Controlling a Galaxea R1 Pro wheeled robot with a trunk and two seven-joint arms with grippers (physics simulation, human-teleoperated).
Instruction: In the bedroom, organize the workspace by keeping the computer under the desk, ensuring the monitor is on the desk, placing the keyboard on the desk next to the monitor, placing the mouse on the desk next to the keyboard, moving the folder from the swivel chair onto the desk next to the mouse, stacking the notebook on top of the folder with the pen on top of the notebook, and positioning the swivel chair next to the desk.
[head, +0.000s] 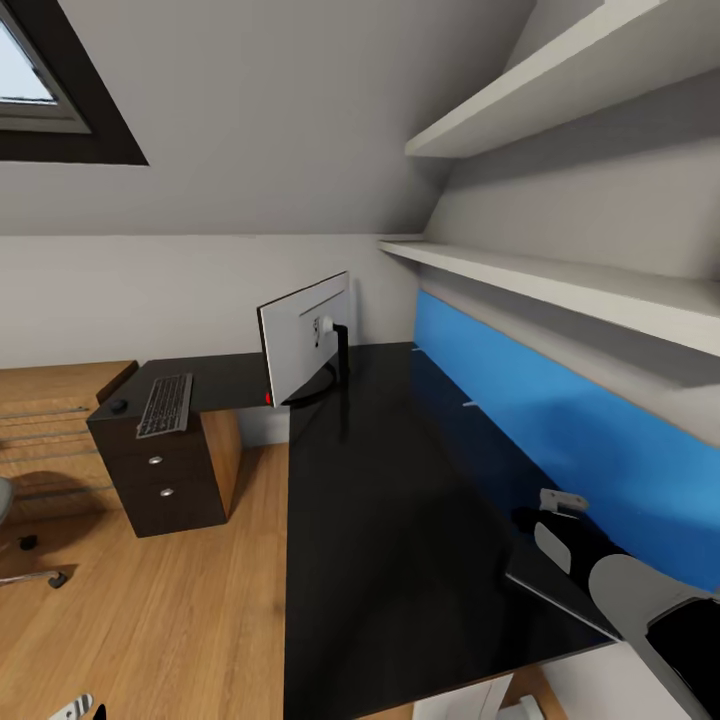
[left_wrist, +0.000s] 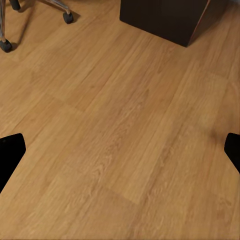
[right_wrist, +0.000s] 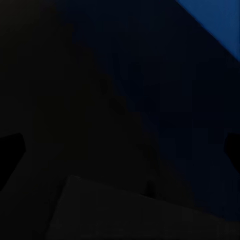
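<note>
The wide flat monitor (head: 305, 338), showing its light grey back, slim black stand and a small red light at its lower corner, stands upright on the glossy black L-shaped surface (head: 380, 520), at the inner corner where the two wings meet. On the shorter wing, the full-size keyboard with black keys in a dark grey frame (head: 165, 404) lies flat near that wing's outer end, well apart from the monitor. The small rounded black mouse (head: 118, 405) sits just beside the keyboard, at the outer edge. A bright blue back panel (head: 560, 420) runs along the far edge of the longer wing, beneath white wall shelves (head: 560, 285). A dark drawer cabinet with two round knobs (head: 165, 480) stands under the shorter wing on the wooden plank floor (left_wrist: 120, 130). The chrome base and casters of the grey swivel chair (left_wrist: 64, 14) stand on the floor near the cabinet. The left end effector (left_wrist: 120, 150) hangs over bare floor, fingertips spread wide, holding nothing. The right end effector (right_wrist: 120, 150) is over the black surface near the blue panel, likewise spread and empty.
</note>
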